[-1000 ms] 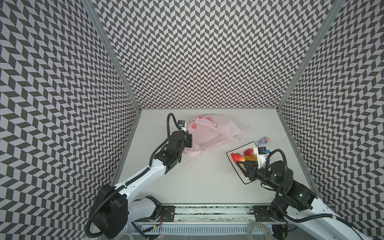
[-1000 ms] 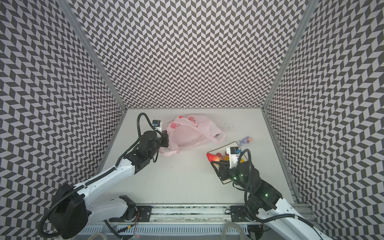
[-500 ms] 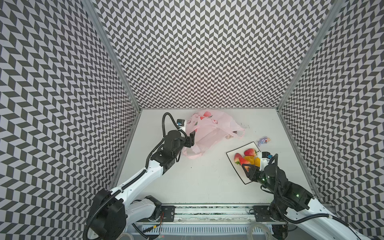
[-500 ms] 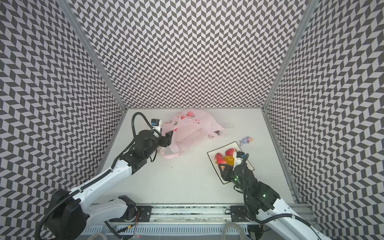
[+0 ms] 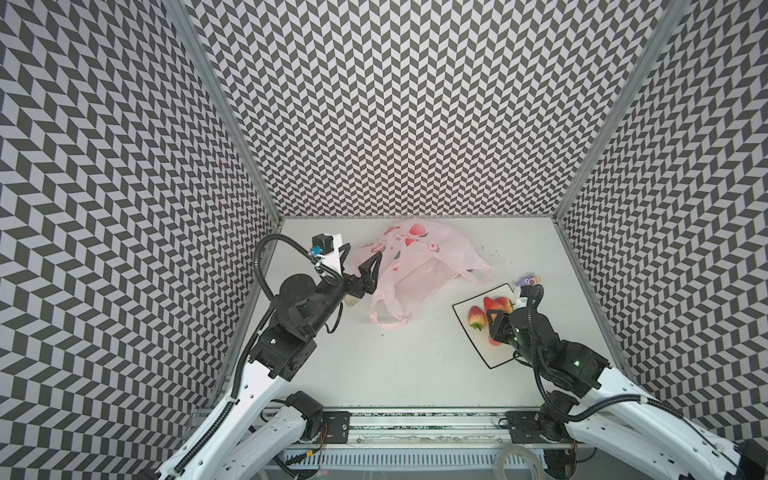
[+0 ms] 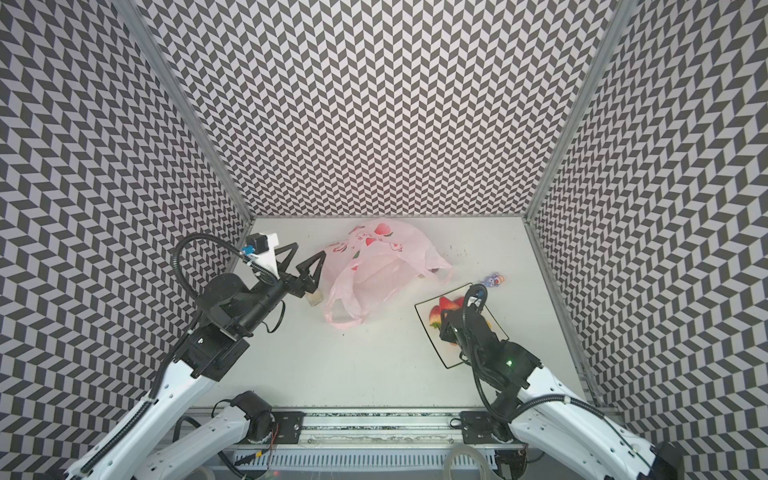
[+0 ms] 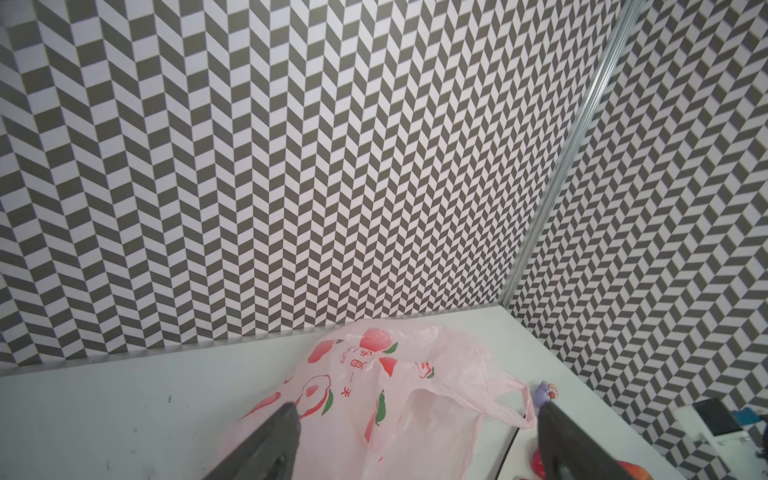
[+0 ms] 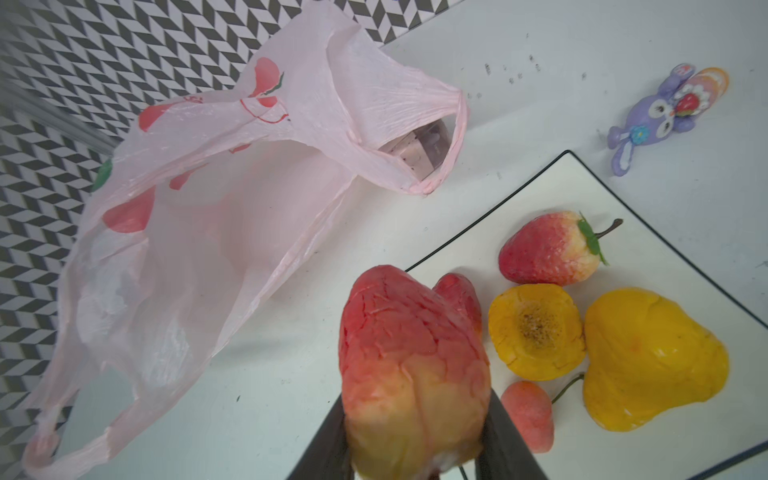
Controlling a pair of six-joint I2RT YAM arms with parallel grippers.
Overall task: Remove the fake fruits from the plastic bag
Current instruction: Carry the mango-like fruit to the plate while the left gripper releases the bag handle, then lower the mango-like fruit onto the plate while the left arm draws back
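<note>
Fake fruits point(image 5: 477, 318) are out of the bag & on the white sq. plate point(image 8: 519, 208) w/ black rim. The plate sits by the surface's right edge, approx midway btw near & far edges. On it, in right wrist view: small strawberry point(image 8: 548, 249) w/ green top, orange half fruit point(image 8: 536, 332), yellow fruit point(image 8: 648, 357), pink-red ball point(image 8: 530, 415) w/ thin stem. Orange half touches the yellow one.

Right gripper point(image 8: 415, 436) is clamped on a big red-yellow fruit point(image 8: 411, 365), one finger each side, over the plate's corner nearest the bag. Can't tell if it touches the plate. A red fruit point(image 8: 459, 291) sits just behind it, mostly hidden.

Plastic bag point(image 5: 415, 266): pink, crinkly, slack on the surface point(image 5: 415, 365) toward the far edge, left of ctr, apart from the plate. One loop handle points to the near edge, the other toward the plate.

Left gripper point(image 6: 308, 250) hangs at the bag's left side, jaws spread wide, holding nothing. Can't tell if a finger brushes the plastic. In left wrist view the bag shows btw its fingers point(image 7: 274, 436).

Purple toy figure point(image 5: 527, 279) lies just beyond the plate's far corner, near the right edge.
</note>
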